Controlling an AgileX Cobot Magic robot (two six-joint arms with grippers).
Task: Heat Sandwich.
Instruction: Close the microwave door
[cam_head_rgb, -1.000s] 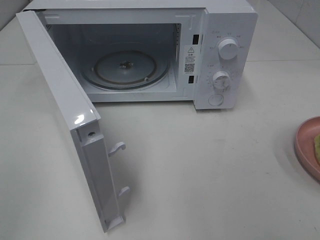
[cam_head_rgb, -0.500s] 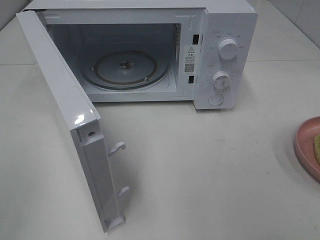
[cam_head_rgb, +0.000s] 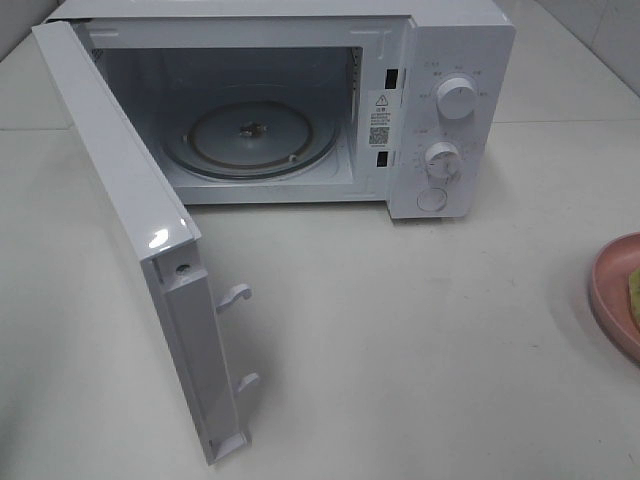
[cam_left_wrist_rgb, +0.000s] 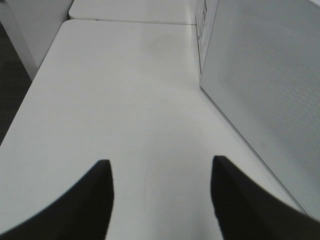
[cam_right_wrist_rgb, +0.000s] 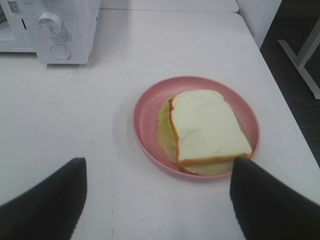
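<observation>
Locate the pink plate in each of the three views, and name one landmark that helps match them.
Exterior high: pink plate cut off by the right edge, on the table right of the microwave.
Left wrist: not in it; only bare table and the microwave door's outer face show.
Right wrist: plate near the centre, carrying the sandwich.
Shared landmark: the white microwave, in all three views.

The sandwich, white bread over pale green, perhaps reddish-edged filling, lies flat on its pink plate.

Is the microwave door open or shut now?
Open. The microwave door is swung wide to the left, and the bare glass turntable inside shows.
</observation>
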